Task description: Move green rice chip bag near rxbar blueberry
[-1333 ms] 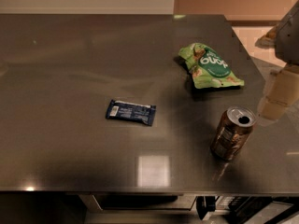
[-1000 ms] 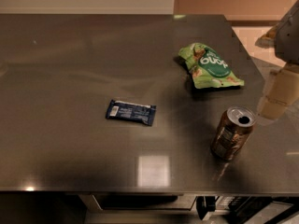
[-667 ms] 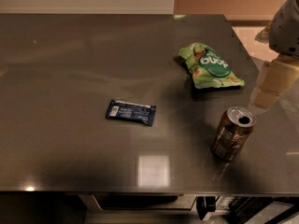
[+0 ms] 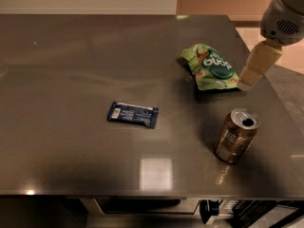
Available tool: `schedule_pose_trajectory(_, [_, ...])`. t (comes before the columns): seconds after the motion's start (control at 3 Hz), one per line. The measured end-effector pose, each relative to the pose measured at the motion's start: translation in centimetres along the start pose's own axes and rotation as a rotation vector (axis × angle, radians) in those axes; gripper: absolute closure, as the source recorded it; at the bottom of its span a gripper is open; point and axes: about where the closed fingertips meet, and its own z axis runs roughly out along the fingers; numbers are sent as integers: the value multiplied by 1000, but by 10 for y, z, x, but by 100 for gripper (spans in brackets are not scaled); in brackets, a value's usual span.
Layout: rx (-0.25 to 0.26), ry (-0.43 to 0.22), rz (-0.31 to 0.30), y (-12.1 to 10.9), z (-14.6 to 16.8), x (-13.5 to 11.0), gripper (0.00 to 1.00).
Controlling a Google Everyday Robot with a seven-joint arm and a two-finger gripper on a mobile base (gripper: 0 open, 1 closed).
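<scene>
Gripper just right of the green rice chip bag; spread or pressed together, cannot tell.
The bag's round dark-green logo shows white letters, upside down; the rxbar blueberry lies well apart, its white text unreadable.

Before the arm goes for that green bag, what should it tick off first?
1. The green rice chip bag is in view and lies free on the table: ok.
2. The rxbar blueberry lies flat with nothing on it: ok.
3. The tabletop between bag and bar holds nothing else: ok.
4. The can stands upright, nearer the front edge than the bag and off the line to the bar: ok.
5. The end effector is placed over the bag: not ok; it is at the bag's right edge.
6. The end effector touches the bag: cannot tell.
</scene>
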Motion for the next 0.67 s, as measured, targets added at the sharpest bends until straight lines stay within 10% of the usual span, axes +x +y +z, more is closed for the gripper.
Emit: schedule_pose_trajectory(0.67, [-13,-29,212,-55,64,-1,0])
